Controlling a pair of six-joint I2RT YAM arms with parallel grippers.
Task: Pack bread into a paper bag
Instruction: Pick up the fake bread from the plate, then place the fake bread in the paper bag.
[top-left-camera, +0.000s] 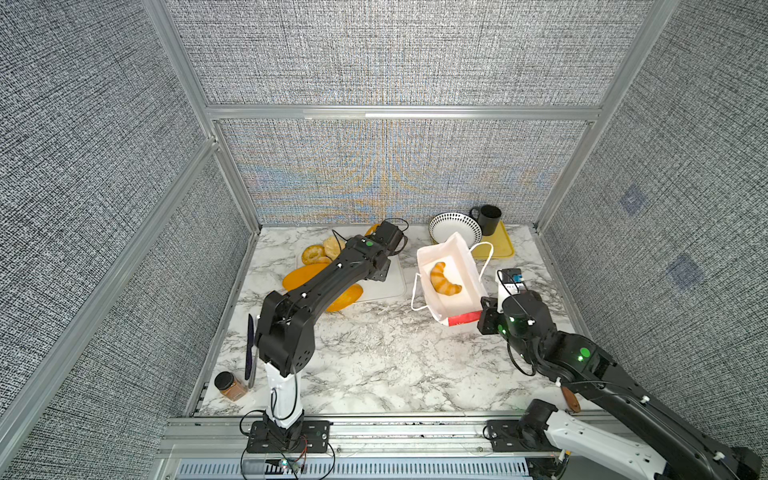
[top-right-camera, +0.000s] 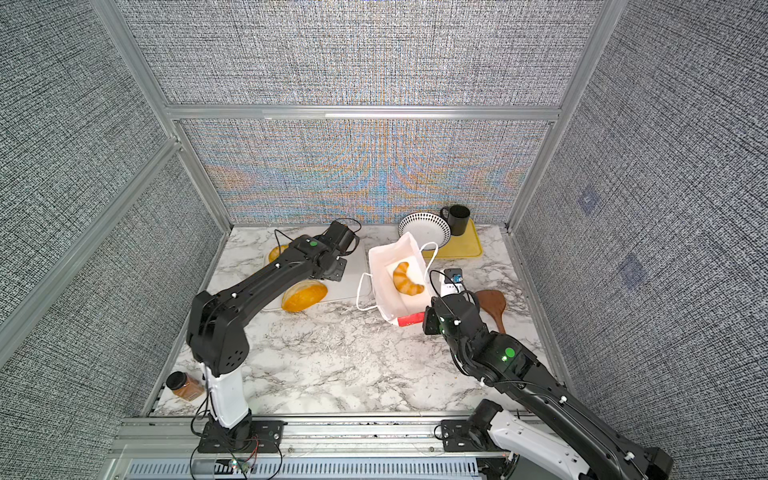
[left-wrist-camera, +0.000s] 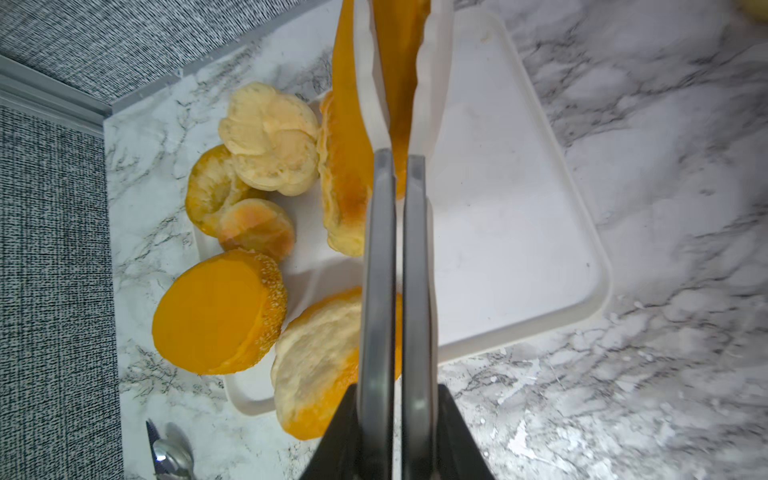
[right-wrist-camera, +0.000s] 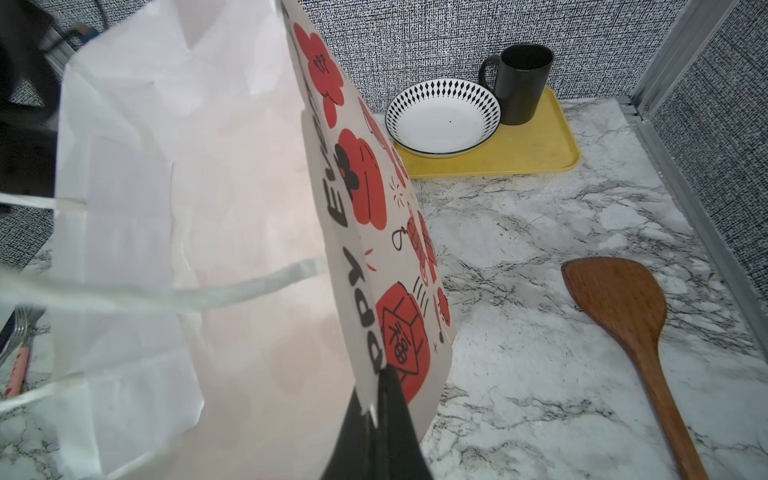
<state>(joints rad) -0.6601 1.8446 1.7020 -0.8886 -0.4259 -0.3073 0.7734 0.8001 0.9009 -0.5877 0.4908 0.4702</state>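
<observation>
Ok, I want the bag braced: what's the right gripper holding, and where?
The right gripper pinches the paper bag by its top rim, near a corner, jaws shut on the wall.

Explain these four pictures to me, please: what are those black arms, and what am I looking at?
Two robot arms stand at a marble table. Two pictures look down from overhead; the other two come from cameras on each arm's wrist. The right gripper pinches an edge of the paper bag, which holds a croissant. The left gripper appears to pinch an orange bread piece above a white board with more bread. Nearby sit a bowl, mug, yellow tray and wooden spatula.
</observation>
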